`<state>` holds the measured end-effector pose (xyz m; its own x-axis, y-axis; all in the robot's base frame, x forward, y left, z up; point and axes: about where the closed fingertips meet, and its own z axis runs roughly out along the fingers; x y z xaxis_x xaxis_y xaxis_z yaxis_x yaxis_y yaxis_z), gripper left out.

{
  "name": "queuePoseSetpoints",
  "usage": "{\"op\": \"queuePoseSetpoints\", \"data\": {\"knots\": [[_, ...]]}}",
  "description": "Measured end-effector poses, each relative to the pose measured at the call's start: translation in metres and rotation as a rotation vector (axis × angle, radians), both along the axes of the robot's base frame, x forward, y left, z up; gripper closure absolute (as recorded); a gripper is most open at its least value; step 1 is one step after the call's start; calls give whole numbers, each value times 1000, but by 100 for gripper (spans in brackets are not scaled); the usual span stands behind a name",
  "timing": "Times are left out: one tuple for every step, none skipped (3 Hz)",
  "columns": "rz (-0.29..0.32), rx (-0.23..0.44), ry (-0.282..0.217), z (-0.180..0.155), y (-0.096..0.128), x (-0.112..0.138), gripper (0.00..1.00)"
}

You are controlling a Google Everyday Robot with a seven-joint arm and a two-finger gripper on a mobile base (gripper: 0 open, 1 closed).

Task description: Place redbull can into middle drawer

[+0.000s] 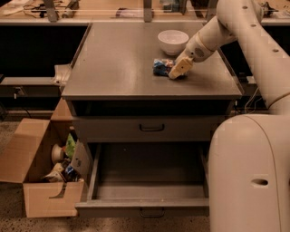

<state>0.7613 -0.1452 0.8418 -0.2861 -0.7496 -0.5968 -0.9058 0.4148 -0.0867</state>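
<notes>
The redbull can (pixel 161 67) lies on its side on the grey cabinet top (pixel 118 59), just in front of the white bowl (pixel 172 41). My gripper (pixel 177 69) is low over the cabinet top at the can's right end, touching or nearly touching it. The middle drawer (pixel 145 191) is pulled wide open below, its inside bare and its dark handle (pixel 152 212) at the front. The similar drawer above it (pixel 152 128) is shut.
An open cardboard box (pixel 38 170) with several odd items stands on the floor left of the cabinet. My white body (pixel 249 176) fills the lower right, beside the open drawer. A long bench (pixel 113 11) with clutter runs behind the cabinet.
</notes>
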Motion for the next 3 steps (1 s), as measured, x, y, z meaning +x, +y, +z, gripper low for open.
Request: {"op": "queuePoseSetpoints", "data": {"knots": [[0,0,0,0,0,0,64],[58,20,-34,19,12,-16,89],[144,56,-75,48,28,-61,100]]}}
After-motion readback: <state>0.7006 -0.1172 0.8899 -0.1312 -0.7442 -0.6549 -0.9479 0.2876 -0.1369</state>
